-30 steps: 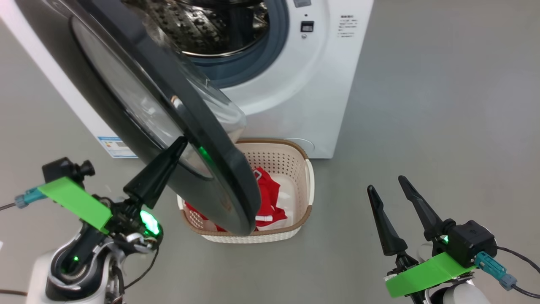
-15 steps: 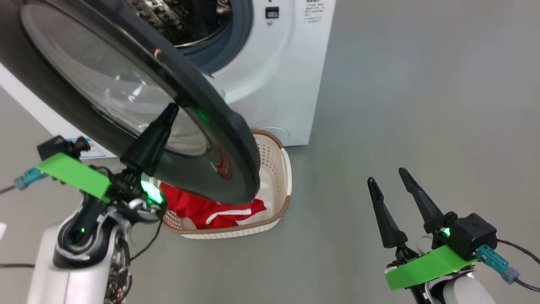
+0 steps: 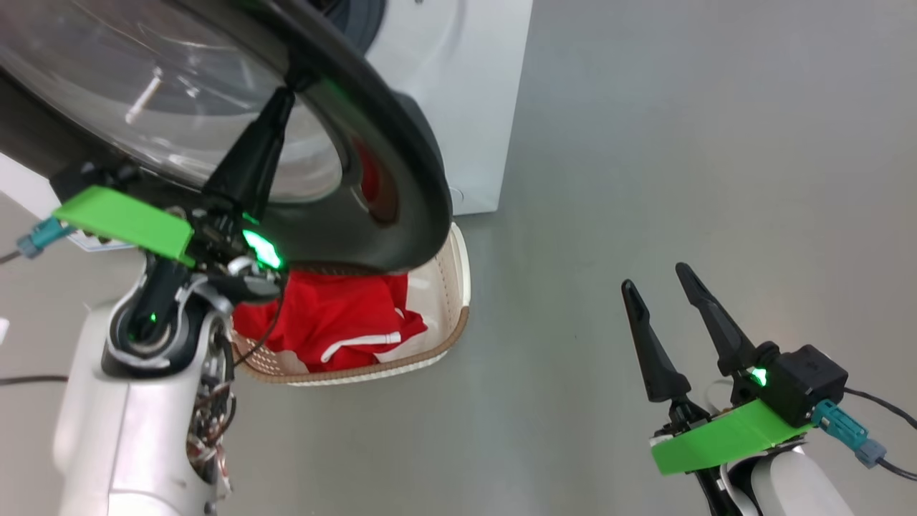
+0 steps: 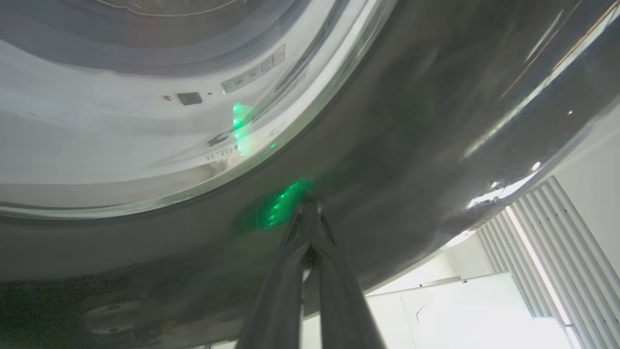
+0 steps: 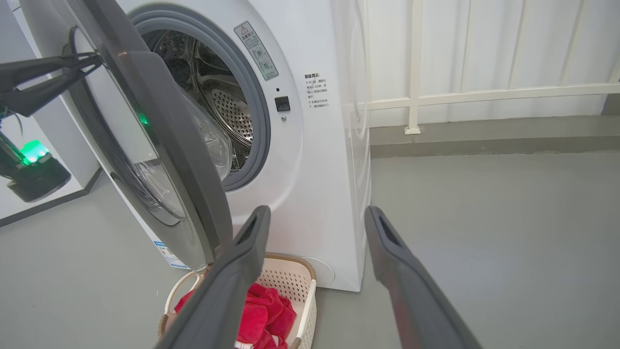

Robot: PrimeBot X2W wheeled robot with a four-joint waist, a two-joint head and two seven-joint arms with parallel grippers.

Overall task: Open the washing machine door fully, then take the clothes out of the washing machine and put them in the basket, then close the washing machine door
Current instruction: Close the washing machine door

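Black glossy rim of the washing machine door (image 3: 408, 172) is the contact surface. The left gripper (image 3: 285, 93) has its fingers pressed together with nothing between them. In the left wrist view the tips (image 4: 310, 208) sit against the rim's outer face, just outside the glass window.

Key relation: the door lies straight ahead of the left gripper's tips, between them and the mouth of the washing machine (image 3: 466, 107). In the right wrist view the door stands nearly edge-on, swung partway out from the front panel. It is hinged on the left of that view, and its free edge points toward the camera. The steel drum (image 5: 227, 111) and grey rubber ring (image 5: 264, 121) are exposed behind it, and no fabric shows in the part of the drum that is in view.

Clothes (image 3: 329, 322): red with white stripes, lying in the basket (image 3: 438, 283). The basket stands on the floor just before the machine, below the door's lower edge.

Right gripper (image 3: 655, 275): fingers spread, empty, hovering over bare floor well apart from the door and to its right.

Judgement: unloading looks done, so closing the door is the step in hand. The left arm is the nearer one and is on the correct side. The push should run along its finger axis toward the machine front, following the door's arc about the hinge.

Watch: closed tips could slide on the glossy rim. I cannot tell how much room there is between the door's lower edge and the basket.
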